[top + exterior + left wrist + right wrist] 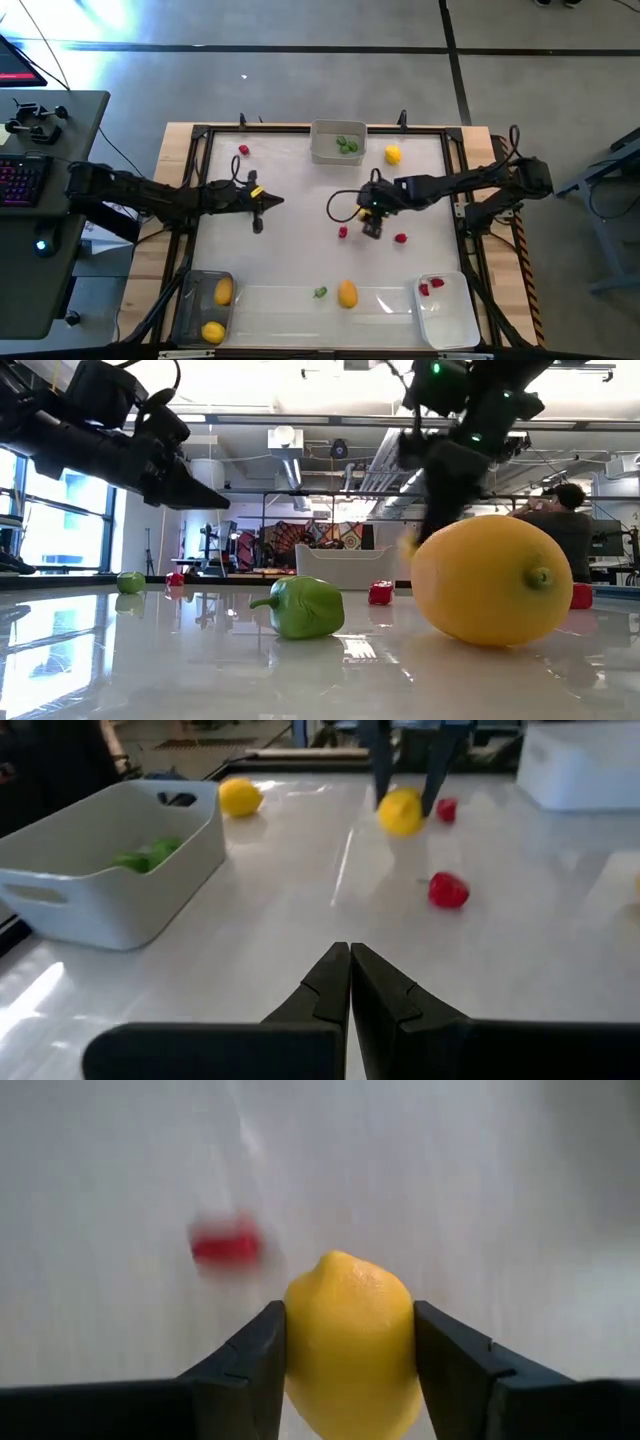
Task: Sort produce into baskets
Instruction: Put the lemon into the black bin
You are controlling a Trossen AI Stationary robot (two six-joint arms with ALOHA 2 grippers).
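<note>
High view: looks straight down on the white table (290, 190). Right hand (371, 212) near the middle, low over the table, with a bit of yellow showing under it. Left hand (266, 200) out over the left half, pinched shut, holding nothing. Grey basket (338, 152) at the far edge, green pieces (347, 145) inside. Dark see-through basket (203, 308) at the near left corner, two lemons (217, 312) inside. White basket (447, 310) at the near right corner, two red pieces (431, 286) inside. So some sorting done. Left out on the table: a lemon (393, 154) just beside the grey basket, a lemon (347, 293) and a green piece (320, 292) near the front edge, red pieces (342, 232) near the right hand, one more red (243, 150) far left.

Low view: big front lemon (490, 580) and green piece (303, 607) close up, resting on the table. More red bits (380, 592) farther back. Both arms hanging in from above.

Left wrist view: two dark fingers (322, 992) pressed tight together, empty. Beyond them the grey basket (110, 860) with greens, loose red pieces (448, 890), and the right arm's fingers standing on each side of a yellow lemon (400, 812).

Right wrist view: fingers (250, 1360) touching both sides of a lemon (352, 1342), holding it off the table. One blurry red piece (226, 1243) lying on the table past it.

Best guess: about halfway. Next, this lemon to the dark basket, then the rest.
</note>
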